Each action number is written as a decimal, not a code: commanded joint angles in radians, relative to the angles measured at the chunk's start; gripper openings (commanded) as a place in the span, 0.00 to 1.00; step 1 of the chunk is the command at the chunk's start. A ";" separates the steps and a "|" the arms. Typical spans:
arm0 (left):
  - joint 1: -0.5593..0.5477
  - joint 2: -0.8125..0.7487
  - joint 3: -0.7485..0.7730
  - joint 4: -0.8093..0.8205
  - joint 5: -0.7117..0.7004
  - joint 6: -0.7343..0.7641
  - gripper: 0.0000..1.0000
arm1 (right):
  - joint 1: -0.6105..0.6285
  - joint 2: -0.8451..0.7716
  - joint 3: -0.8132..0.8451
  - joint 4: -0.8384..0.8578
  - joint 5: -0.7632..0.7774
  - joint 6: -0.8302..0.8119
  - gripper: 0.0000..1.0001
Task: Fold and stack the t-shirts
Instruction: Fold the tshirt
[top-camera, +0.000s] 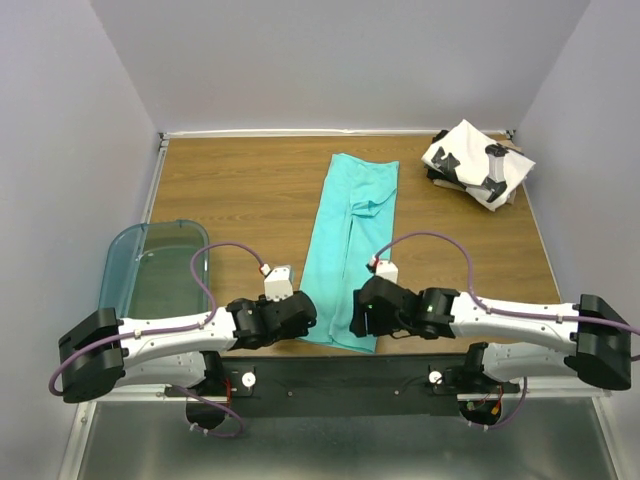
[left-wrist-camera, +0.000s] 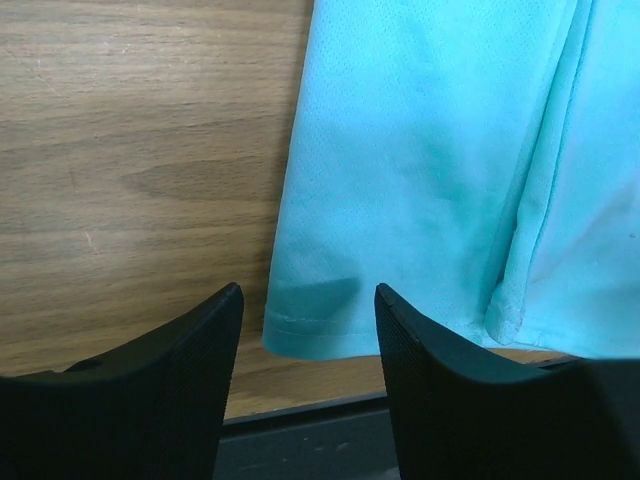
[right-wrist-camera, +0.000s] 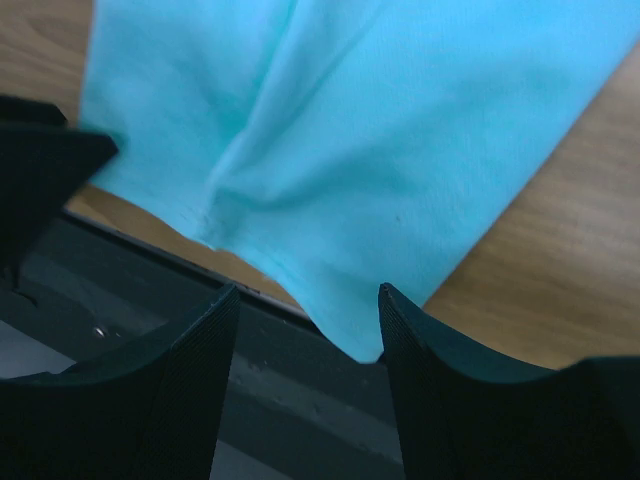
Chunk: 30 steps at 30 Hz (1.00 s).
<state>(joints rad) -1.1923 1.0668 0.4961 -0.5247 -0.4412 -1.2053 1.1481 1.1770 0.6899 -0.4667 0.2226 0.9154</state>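
The teal t-shirt (top-camera: 352, 240) lies folded lengthwise into a long strip down the middle of the wooden table, its hem at the near edge. My left gripper (top-camera: 303, 318) is open just off the hem's near left corner (left-wrist-camera: 300, 335), which lies between the jaws. My right gripper (top-camera: 358, 322) is open at the near right corner (right-wrist-camera: 360, 335), which hangs slightly over the table's front edge. The folded white t-shirt with black print (top-camera: 477, 163) sits at the far right corner on a dark stack.
A translucent teal plastic bin (top-camera: 150, 270) stands at the left edge of the table (top-camera: 240, 190). A black rail (top-camera: 340, 375) runs along the table's near edge below both grippers. Walls close in on the left, back and right.
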 joint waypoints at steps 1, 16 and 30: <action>0.003 -0.007 0.012 -0.005 -0.041 -0.016 0.59 | 0.056 -0.008 -0.052 -0.087 0.066 0.186 0.64; 0.002 0.010 -0.027 0.048 0.030 0.006 0.45 | 0.111 -0.020 -0.119 -0.138 0.067 0.306 0.57; 0.000 0.025 -0.022 0.052 0.045 0.026 0.40 | 0.114 -0.001 -0.155 -0.075 0.080 0.316 0.49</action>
<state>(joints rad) -1.1923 1.0840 0.4820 -0.4866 -0.3992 -1.1885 1.2514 1.1587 0.5579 -0.5636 0.2687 1.2125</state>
